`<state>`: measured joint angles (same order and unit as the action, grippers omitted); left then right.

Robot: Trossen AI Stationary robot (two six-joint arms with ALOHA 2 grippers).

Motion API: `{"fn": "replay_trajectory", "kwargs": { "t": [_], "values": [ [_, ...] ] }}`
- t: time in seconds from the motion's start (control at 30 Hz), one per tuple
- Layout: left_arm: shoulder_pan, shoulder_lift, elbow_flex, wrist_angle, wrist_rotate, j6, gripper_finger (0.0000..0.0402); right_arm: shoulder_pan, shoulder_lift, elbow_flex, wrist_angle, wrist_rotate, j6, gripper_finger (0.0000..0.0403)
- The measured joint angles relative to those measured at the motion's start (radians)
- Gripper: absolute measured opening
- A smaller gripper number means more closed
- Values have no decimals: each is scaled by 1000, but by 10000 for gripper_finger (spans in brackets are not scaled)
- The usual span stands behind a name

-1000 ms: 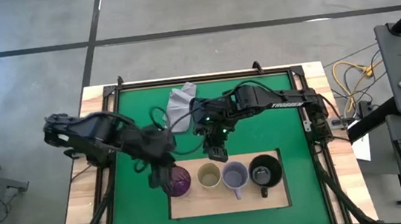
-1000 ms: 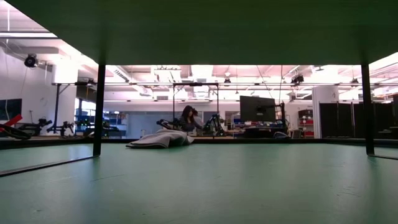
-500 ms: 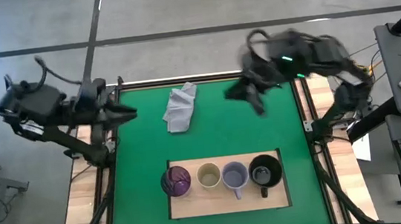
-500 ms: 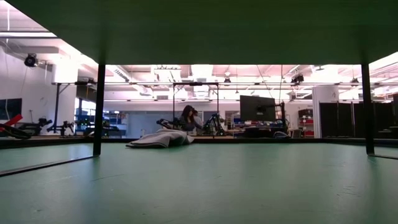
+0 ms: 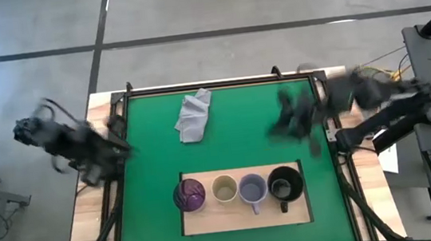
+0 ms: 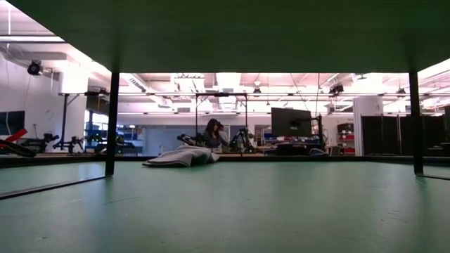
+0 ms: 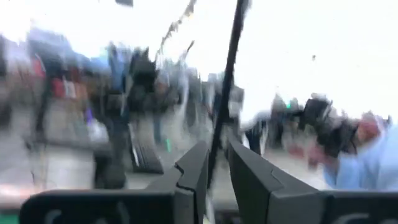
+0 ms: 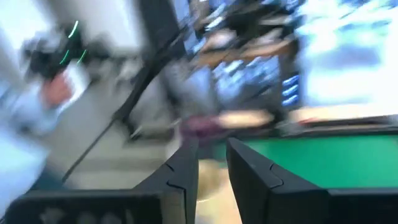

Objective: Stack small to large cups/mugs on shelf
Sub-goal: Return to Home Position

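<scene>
Four vessels stand upright in a row on the light wooden shelf (image 5: pixel 246 217), seen in the high view. From the table's left they are the purple tumbler (image 5: pixel 190 194), the cream cup (image 5: pixel 224 189), the lavender-grey mug (image 5: pixel 252 188) and the black mug (image 5: pixel 285 184). My left gripper (image 5: pixel 120 145) is blurred at the table's left edge, far from the cups. My right gripper (image 5: pixel 288 122) is blurred over the mat's right part, above the black mug's side of the shelf. In their wrist views the left gripper (image 7: pixel 217 168) and the right gripper (image 8: pixel 212 165) show only a narrow slit and hold nothing.
A crumpled light grey cloth (image 5: pixel 193 115) lies on the green mat (image 5: pixel 233 135) toward the far edge; it also shows in the low view as the cloth (image 6: pixel 179 156). A dark frame rail (image 5: pixel 220 84) borders the mat. A person sits in the room beyond.
Both arms have swung quickly away from the shelf. The left gripper left the tumbler and went to the table's left edge. The right gripper left the cream cup, rose toward the far right corner, then dropped back along the right side. All four vessels stayed standing.
</scene>
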<state>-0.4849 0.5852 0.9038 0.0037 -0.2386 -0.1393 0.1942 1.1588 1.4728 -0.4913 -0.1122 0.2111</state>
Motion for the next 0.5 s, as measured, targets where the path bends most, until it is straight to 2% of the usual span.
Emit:
{"fn": "replay_trajectory", "kwargs": {
  "t": [0.07, 0.1, 0.23, 0.3, 0.4, 0.47, 0.5],
  "values": [
    [1, -107, -36, 12, -11, 67, 52, -92, -118, -91, 20, -31, -6, 74],
    [1, -166, -48, -39, -32, 87, 52, -136, -170, -131, 28, -46, -1, 73],
    [0, -363, -95, -218, -122, 43, 52, -269, -372, -301, 83, -84, 0, 69],
    [1, -433, -162, -261, -143, 42, 52, -297, -454, -392, 137, -78, 7, 69],
    [1, -544, -247, -240, -160, 42, 52, -308, -548, -538, 185, -72, 28, 72],
    [1, -554, -290, -203, -204, 43, 52, -304, -609, -643, 244, -90, 43, 75],
    [-1, -554, -303, -247, -260, 40, 52, -306, -640, -695, 287, -89, 47, 76]
  ]
}}
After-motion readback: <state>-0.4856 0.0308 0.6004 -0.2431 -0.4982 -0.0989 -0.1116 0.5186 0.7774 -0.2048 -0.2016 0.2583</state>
